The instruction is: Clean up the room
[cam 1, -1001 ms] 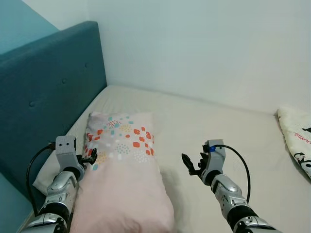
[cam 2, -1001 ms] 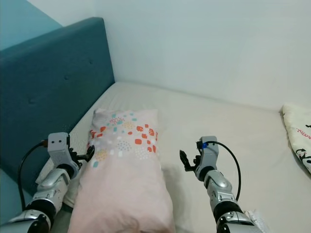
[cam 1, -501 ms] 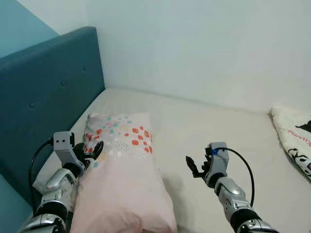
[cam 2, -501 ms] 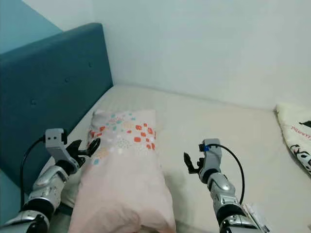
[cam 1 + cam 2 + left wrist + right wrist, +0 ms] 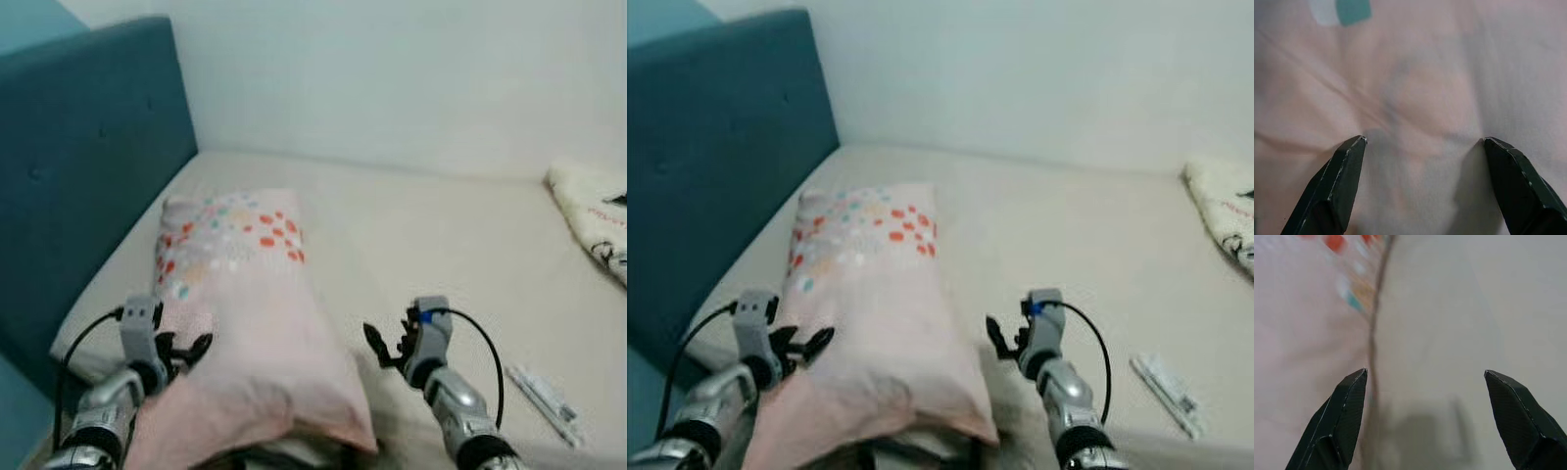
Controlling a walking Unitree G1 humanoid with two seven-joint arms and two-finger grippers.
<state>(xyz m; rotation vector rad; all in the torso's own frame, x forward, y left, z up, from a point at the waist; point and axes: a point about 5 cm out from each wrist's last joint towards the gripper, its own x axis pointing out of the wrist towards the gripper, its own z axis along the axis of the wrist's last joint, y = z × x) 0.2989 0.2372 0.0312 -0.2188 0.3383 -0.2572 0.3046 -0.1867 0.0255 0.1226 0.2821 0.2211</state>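
Now the head views sit lower and further back than a moment ago: the whole scene has slid, so the camera has shifted, and the near end of the pink pillow (image 5: 240, 323) and a small white packet (image 5: 545, 390) on the mattress (image 5: 431, 235) have come into sight. In the left eye view the pillow lies lengthwise beside the blue headboard (image 5: 78, 186), its dotted end toward the wall. The left gripper (image 5: 183, 348) has dropped from the dotted end to the pillow's near left flank, fingers spread. The right gripper (image 5: 384, 345) hangs just off the pillow's right edge, also spread.

The right eye view tells the same: both grippers flank the pillow's near end, and a printed white cloth (image 5: 1225, 211) lies well apart at the far right.

In the left wrist view the fingertips (image 5: 1344, 171) stand wide apart, seemingly pressing into creased pink fabric without pinching it.

In the right wrist view the fingers (image 5: 1349, 406) gape over the pillow's seam and bare sheet, holding nothing.

My judgement: the robot is bracketing the pillow for a two-handed lift or straightening, with no grasp made yet.
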